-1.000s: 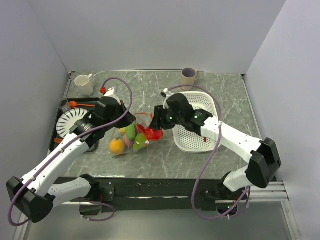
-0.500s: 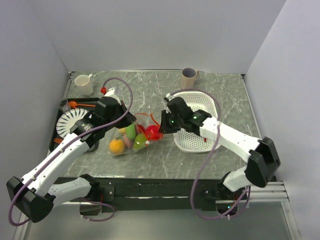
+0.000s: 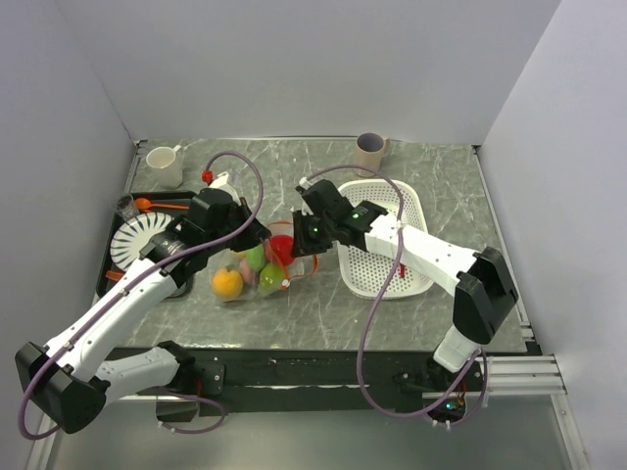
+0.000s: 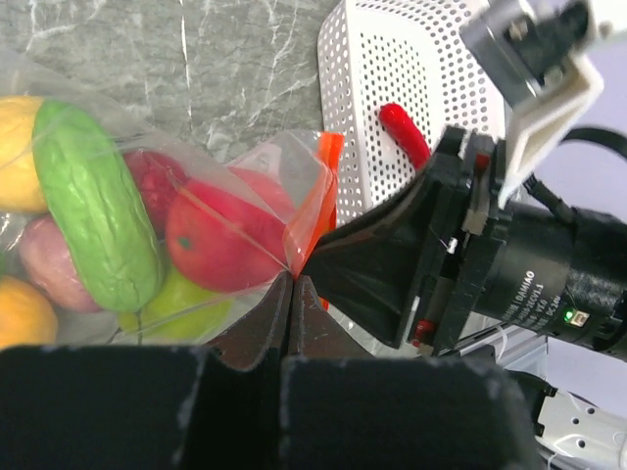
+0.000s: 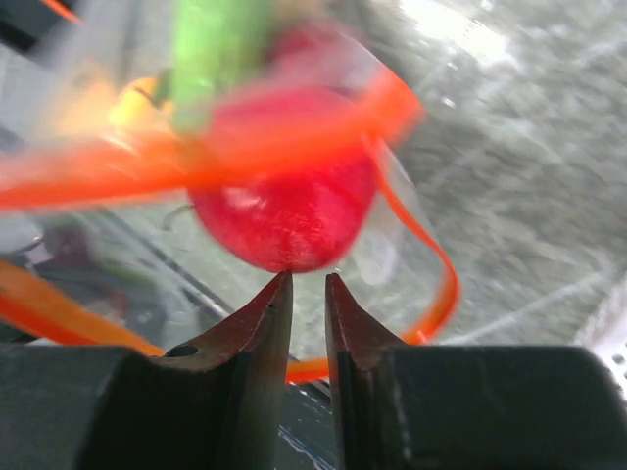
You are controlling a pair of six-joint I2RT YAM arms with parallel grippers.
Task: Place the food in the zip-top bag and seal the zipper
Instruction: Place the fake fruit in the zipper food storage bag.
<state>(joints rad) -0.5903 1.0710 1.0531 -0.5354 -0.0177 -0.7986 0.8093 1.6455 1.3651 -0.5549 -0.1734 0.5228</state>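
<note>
Zip-top bag (image 3: pixel 257 274) lies mid-table, left of the white perforated basket (image 3: pixel 411 211) and between the two grippers. Inside it the food (image 3: pixel 227 283) is packed together: orange, yellow, pink, green and red pieces, with the long green piece (image 4: pixel 98 211) next to the red piece (image 4: pixel 220 240). In the top view the bag's long axis runs diagonally, closed end toward near-left, mouth toward far-right, facing the right gripper (image 3: pixel 300 241). The mouth is open: the zipper (image 4: pixel 330 162) is unsealed, its orange-red strip looping loose around it. On the left gripper (image 4: pixel 292 286) the jaws are pressed together on the bag's edge by the zipper. The right gripper's fingers (image 5: pixel 265 313) are nearly together with a thin gap, right at the red piece; that view is blurred, so can't tell whether film sits between them. In the way: the right gripper's body crowds the mouth, and the basket is just beside it with a red chili (image 4: pixel 407 132) inside. Further off are a white mug (image 3: pixel 165 164) and a taupe cup (image 3: pixel 371 151) at the back edge, plus an orange spoon (image 3: pixel 147 204) and a white ribbed plate (image 3: pixel 135 242) at the left.
</note>
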